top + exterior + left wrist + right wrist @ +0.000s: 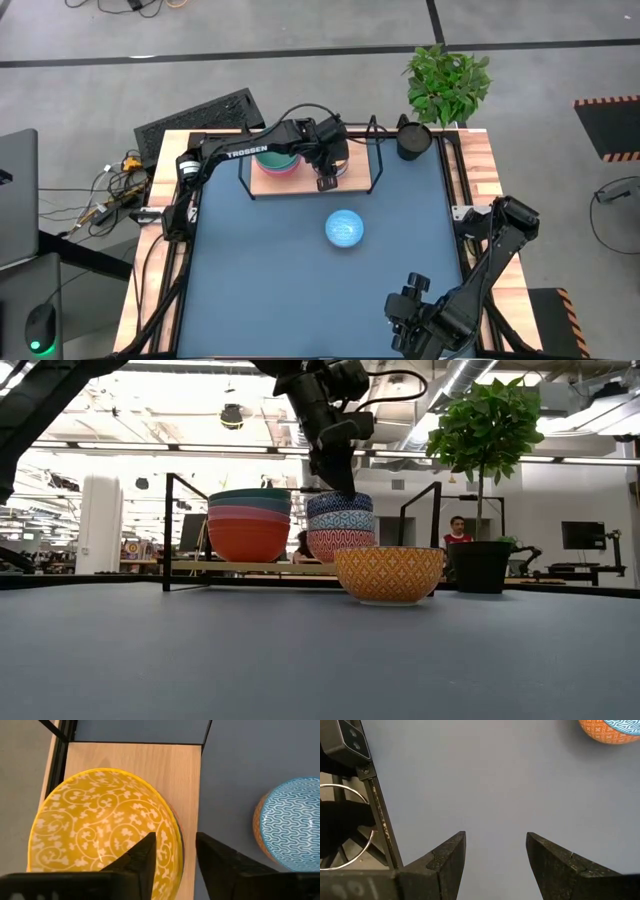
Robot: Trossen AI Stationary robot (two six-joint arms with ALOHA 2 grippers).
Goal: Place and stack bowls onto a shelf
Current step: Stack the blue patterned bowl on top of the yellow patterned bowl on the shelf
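Observation:
The wooden shelf [355,172] carries two stacks of bowls. The plain stack [248,525] is orange-red, pink and teal. The patterned stack [340,525] stands beside it, topped by a bowl with a yellow inside [100,830]. My left gripper [175,840] hangs open over that top bowl, pointing down. One finger is inside its rim and one outside, with a gap on each side. A bowl that is orange outside and blue inside [344,229] rests on its base on the table. My right gripper [495,845] waits open near the table's near right corner.
A plant in a black pot stands by the far right corner, next to the shelf's end. The shelf's black wire frame [168,530] rises at both ends. The blue tabletop [260,290] spreads out around the lone bowl.

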